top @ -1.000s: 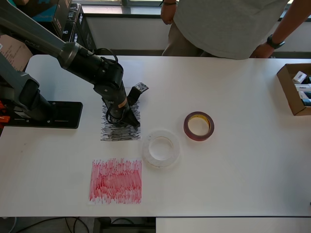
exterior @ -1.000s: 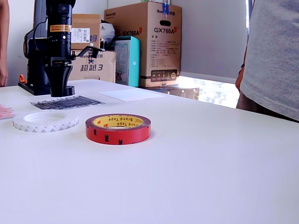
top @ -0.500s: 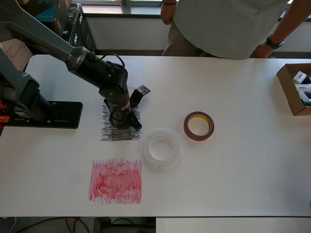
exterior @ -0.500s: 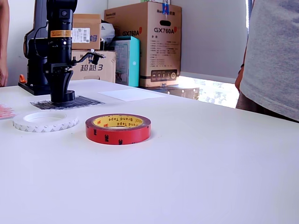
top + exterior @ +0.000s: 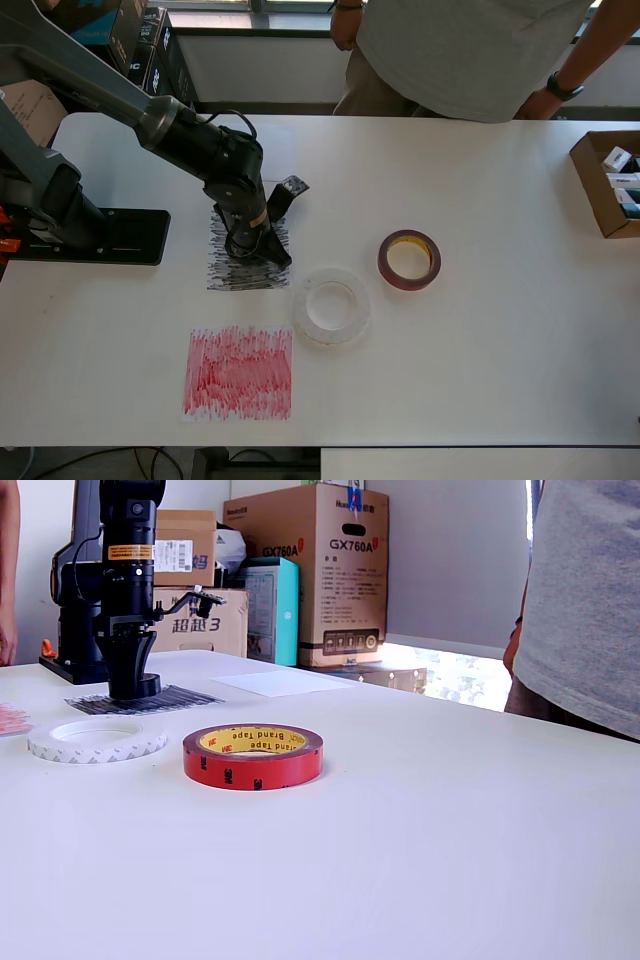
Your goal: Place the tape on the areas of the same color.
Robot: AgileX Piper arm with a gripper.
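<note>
From overhead, the tool (image 5: pixel 250 245) stands low on the black patch (image 5: pixel 247 250). Its jaws are parted only slightly, but I cannot tell whether the black roll sits between them. The white roll (image 5: pixel 332 305) and red roll (image 5: pixel 409 260) lie mid-worktop, probably light and stiff, best pinched across the rim.

The exterior view shows the white sheet (image 5: pixel 283 683) unoccupied, with open worktop (image 5: pixel 450 830) around both rolls.

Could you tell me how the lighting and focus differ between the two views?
Overhead view: even, soft light, the table sharp throughout. Exterior view: the red roll is crisp, the near table edge softens, and bright glare from the window washes out a low strip to the right of the boxes.
</note>
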